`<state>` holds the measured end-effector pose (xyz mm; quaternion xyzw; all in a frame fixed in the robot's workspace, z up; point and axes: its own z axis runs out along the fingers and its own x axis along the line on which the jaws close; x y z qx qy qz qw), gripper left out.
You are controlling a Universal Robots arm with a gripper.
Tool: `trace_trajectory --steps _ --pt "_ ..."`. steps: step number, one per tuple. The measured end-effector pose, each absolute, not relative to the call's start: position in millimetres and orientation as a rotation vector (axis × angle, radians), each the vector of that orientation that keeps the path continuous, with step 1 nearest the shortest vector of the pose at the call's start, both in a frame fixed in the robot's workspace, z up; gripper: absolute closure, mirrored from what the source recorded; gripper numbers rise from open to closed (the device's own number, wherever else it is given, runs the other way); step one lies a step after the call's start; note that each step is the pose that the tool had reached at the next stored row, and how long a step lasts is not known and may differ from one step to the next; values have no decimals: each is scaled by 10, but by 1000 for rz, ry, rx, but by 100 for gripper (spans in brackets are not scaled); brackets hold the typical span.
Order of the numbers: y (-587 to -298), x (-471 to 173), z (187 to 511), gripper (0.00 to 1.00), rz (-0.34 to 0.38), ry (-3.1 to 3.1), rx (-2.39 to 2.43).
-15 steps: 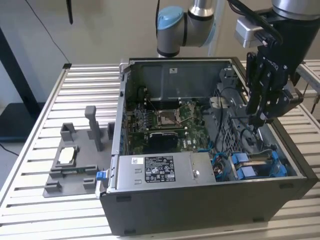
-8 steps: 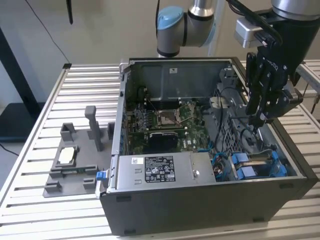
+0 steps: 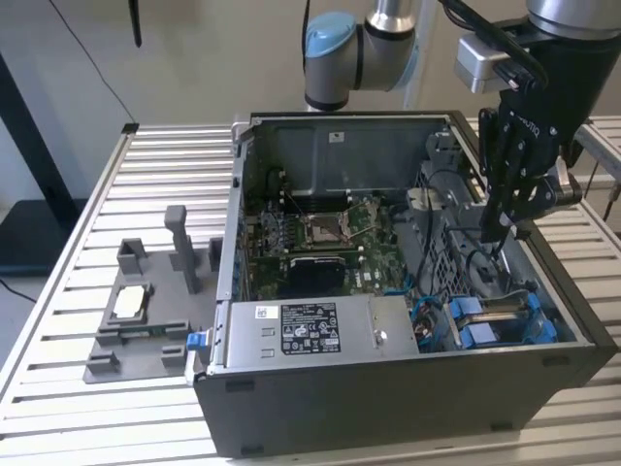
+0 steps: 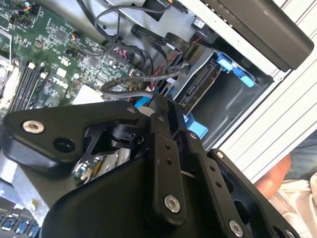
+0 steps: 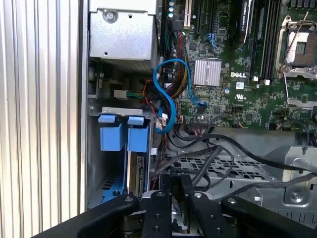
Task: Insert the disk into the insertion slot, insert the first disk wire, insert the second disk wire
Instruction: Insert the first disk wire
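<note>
The disk (image 4: 200, 87) sits on edge inside the insertion slot (image 4: 237, 73), a dark bay with blue rails and tabs (image 5: 111, 136) at the case's corner on the exterior view's right (image 3: 536, 325). Its edge shows beside the blue tabs (image 5: 138, 171). My gripper (image 3: 497, 233) hangs inside the case just above that bay. Its fingers are close together in both wrist views (image 4: 156, 101) (image 5: 181, 179) and pinch a black braided wire (image 4: 124, 89), which trails off toward the motherboard. Several other black wires (image 5: 233, 148) run over the perforated metal cage next to the fingers.
The open computer case (image 3: 388, 388) lies on a slatted metal table (image 3: 165, 165). Inside are a green motherboard (image 3: 310, 238), a labelled power supply box (image 3: 301, 330) and a looped blue cable (image 5: 166, 94). A grey fixture (image 3: 146, 311) stands at the exterior view's left. A person's hand (image 4: 277, 176) is beside the case.
</note>
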<state>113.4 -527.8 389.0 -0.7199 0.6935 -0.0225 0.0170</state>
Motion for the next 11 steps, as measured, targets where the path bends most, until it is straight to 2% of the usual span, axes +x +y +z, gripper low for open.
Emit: trace_trajectory --steps 11 --pt "-5282 1136 3890 81 -70 2156 -2238"
